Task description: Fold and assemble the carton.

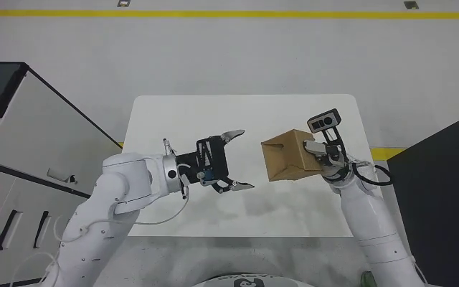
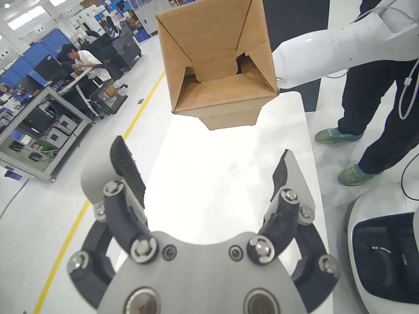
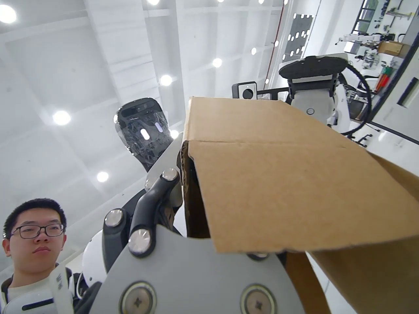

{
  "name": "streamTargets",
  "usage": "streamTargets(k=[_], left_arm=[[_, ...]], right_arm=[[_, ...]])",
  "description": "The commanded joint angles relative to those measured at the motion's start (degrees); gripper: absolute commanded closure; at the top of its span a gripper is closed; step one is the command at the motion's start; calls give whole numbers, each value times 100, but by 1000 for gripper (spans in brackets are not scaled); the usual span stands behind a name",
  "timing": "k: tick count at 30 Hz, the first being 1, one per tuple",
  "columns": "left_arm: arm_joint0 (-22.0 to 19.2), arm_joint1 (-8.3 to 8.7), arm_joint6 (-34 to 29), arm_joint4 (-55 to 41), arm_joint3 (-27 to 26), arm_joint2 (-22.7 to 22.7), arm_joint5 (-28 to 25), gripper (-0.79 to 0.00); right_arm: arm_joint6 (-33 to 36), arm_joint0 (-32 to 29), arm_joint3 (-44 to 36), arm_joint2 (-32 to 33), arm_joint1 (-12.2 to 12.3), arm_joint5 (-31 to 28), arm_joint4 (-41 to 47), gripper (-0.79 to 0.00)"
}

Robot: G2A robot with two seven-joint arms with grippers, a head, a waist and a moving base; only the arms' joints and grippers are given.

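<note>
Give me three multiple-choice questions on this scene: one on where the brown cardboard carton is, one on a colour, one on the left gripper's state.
1. Where at the white rectangular table is the brown cardboard carton?
A. Lying flat at its middle.
B. Held in the right gripper.
C. Standing at its far edge.
2. What colour is the floor line beyond the table?
A. Red.
B. Blue.
C. Yellow.
3. How is the left gripper?
A. Open and empty.
B. Shut on the carton.
C. Shut on nothing.
Answers: 1 B, the right gripper grips its side; 2 C, the top view shows it yellow; 3 A, its fingers stand spread, apart from the carton.
</note>
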Motion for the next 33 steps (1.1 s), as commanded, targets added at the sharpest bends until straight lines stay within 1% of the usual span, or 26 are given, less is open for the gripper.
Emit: streamTargets(k=[1,5,9,11,14,20,23,27,29,33], left_arm=[[1,-1,45,13,-1,1,3,-785],[11,-4,121,-5,-31,4,67,-785],[36,-1,194,-291,24,12,146,-785],[22,11,-36,-507,68,-6,191,-785],[42,22,-473,-921,117,4,451,-785],[42,22,-473,-921,117,4,451,-785],[90,12,-380,-999,187,67,616,-785],[23,7,-588,-1186,274,182,787,-785],[-53,8,-748,-1195,274,208,840,-785],[-53,8,-748,-1195,274,208,840,-785]], right_arm=[[-1,1,0,0,0,2,14,0],[-1,1,0,0,0,2,14,0],[-260,-23,-115,20,7,-99,-273,0],[-294,17,-130,77,30,-198,-680,0],[-316,51,-148,95,37,-264,-825,0],[-316,51,-148,95,37,-264,-825,0],[-538,55,-276,82,63,-247,-1414,0],[-707,90,-307,77,85,-280,-1848,0],[-753,104,-325,88,92,-310,-1963,0],[-753,104,-325,88,92,-310,-1963,0]])
